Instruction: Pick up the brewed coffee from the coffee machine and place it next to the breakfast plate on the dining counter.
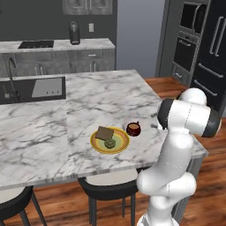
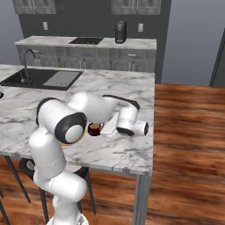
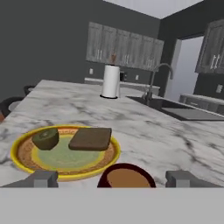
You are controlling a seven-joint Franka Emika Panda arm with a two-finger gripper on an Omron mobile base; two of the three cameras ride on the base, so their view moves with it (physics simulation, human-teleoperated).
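Two fingers of my gripper (image 3: 112, 178) stand wide on either side of the mug (image 3: 126, 176), which sits just beside the plate (image 3: 26, 162).

One mug (image 1: 133, 129) of coffee stands on the big marble bench (image 1: 53, 132), just right of one yellow plate (image 1: 110, 141). The plate carries one slice of toast (image 1: 104, 133) and one small round green piece of food (image 1: 110, 143). One black sink (image 1: 33, 88) with one tap (image 1: 12, 73) is set in at the far left. One white paper roll (image 3: 110, 82) stands farther along. Two dark stools (image 1: 108, 185) show at the near edge. On the far bench sit one coffee machine (image 1: 74, 33) and one cooktop (image 1: 36, 44).
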